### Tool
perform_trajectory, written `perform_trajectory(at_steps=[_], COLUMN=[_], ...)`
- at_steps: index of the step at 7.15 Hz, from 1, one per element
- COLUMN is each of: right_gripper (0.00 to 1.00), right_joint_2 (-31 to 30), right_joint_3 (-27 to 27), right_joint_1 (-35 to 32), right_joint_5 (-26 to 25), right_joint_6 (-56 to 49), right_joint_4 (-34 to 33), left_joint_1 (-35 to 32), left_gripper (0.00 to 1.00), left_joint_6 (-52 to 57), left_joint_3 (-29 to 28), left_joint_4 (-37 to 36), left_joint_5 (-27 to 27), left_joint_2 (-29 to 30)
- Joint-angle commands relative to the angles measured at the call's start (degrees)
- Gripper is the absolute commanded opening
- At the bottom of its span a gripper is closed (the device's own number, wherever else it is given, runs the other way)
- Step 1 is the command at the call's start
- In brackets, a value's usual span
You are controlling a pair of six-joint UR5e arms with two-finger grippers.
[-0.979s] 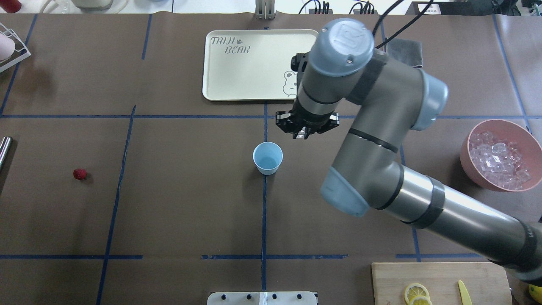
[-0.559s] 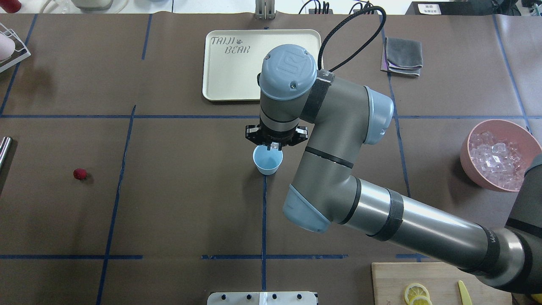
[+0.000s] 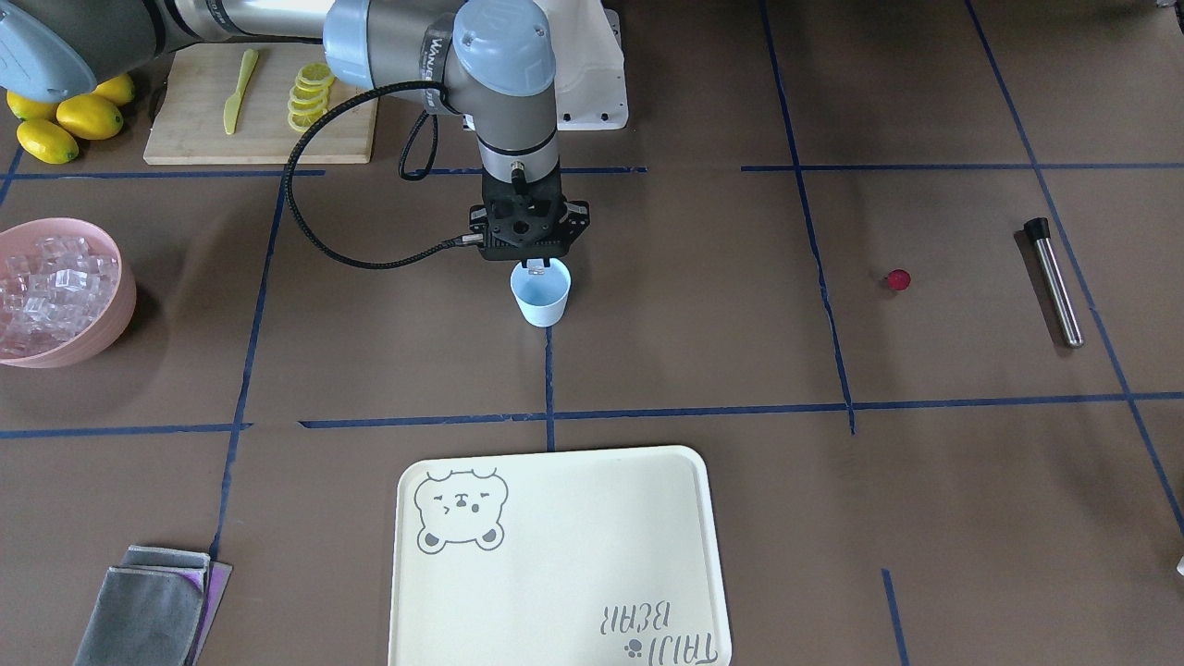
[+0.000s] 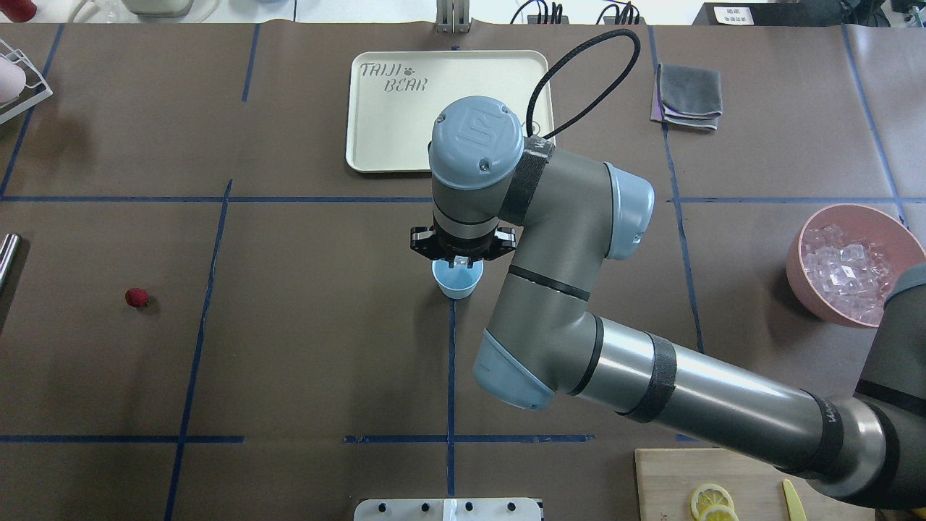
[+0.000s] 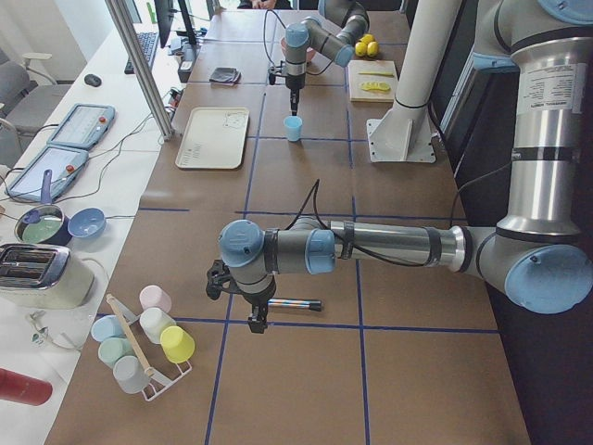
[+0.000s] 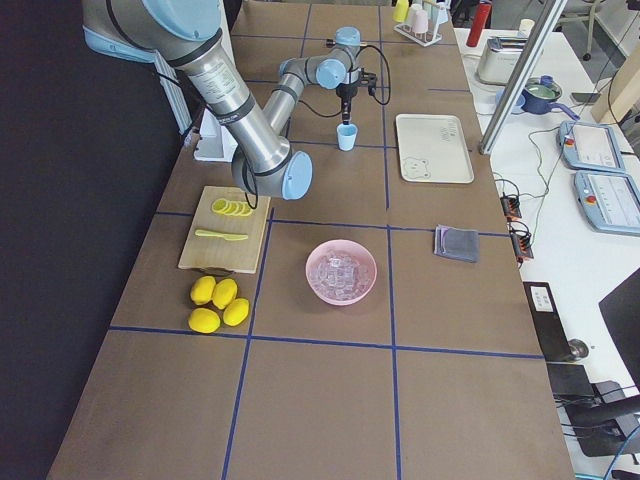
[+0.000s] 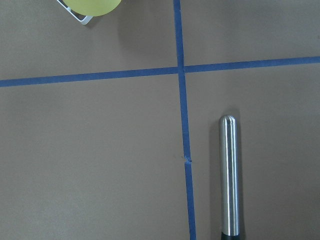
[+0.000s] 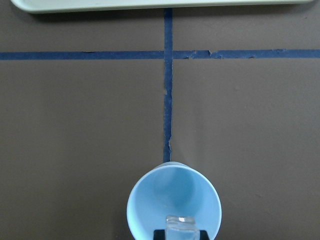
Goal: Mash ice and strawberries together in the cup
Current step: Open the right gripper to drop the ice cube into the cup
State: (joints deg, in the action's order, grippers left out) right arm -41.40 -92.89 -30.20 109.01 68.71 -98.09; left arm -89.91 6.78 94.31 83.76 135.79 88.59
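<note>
A brown tabletop (image 4: pixel 289 362) crossed by blue tape lines carries everything. The grey right arm (image 4: pixel 651 391) reaches from the robot's right side to the middle of the tabletop, its wrist pointing straight down. The left arm (image 5: pixel 371 246) stretches low over the tabletop's left end; its end effector (image 5: pixel 255 318) hangs near a slim shiny metal rod with a black end (image 3: pixel 1054 287), and I cannot tell whether its fingers are spread or closed.

A cream rectangular tray with a bear drawing (image 4: pixel 405 123) lies beyond the middle, on the side away from the robot. A large pink bowl (image 4: pixel 797 284) sits far to the robot's right, heaped with clear ice cubes (image 4: pixel 850 271). A pale wooden cutting board (image 3: pixel 199 129) near the robot's base holds lemon slices and a yellow knife. A folded grey cloth (image 4: pixel 689 94) lies to the right of the tray.

The small pale-blue plastic cup (image 4: pixel 457 286) stands upright on a tape line at the tabletop's middle, between the tray and the robot's base. The right end effector (image 3: pixel 536 265) hangs directly above the cup's mouth, its fingers pinching one clear ice cube (image 8: pixel 181 225) just over the rim. The small dark-red strawberry (image 4: pixel 136 297) lies on the tabletop well apart from the cup, toward the rod.
</note>
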Motion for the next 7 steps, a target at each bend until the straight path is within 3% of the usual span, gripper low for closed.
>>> perform_trajectory(at_steps=[1, 4, 5, 6, 7], right_gripper=[0.56, 0.59, 0.67, 0.98, 0.99], right_joint_2=[0.1, 0.3, 0.3, 0.2, 0.1], right_joint_3=[0.1, 0.1, 0.1, -0.4, -1.8], right_joint_1=[0.0, 0.0, 0.0, -0.5, -1.6], right_joint_5=[0.0, 0.0, -0.1, -0.4, -0.6], right_joint_6=[-0.1, -0.1, -0.1, -0.3, -0.3], right_joint_4=[0.1, 0.1, 0.2, 0.2, 0.1], left_joint_1=[0.0, 0.0, 0.0, 0.0, 0.0], left_gripper=[1.00, 1.00, 1.00, 1.00, 1.00], left_joint_6=[0.0, 0.0, -0.1, -1.2, -1.3], left_joint_3=[0.0, 0.2, 0.4, 0.8, 0.9], left_joint_4=[0.0, 0.0, 0.0, 0.0, 0.1], left_joint_5=[0.0, 0.0, 0.0, 0.0, 0.0], left_joint_2=[0.0, 0.1, 0.1, 0.1, 0.1])
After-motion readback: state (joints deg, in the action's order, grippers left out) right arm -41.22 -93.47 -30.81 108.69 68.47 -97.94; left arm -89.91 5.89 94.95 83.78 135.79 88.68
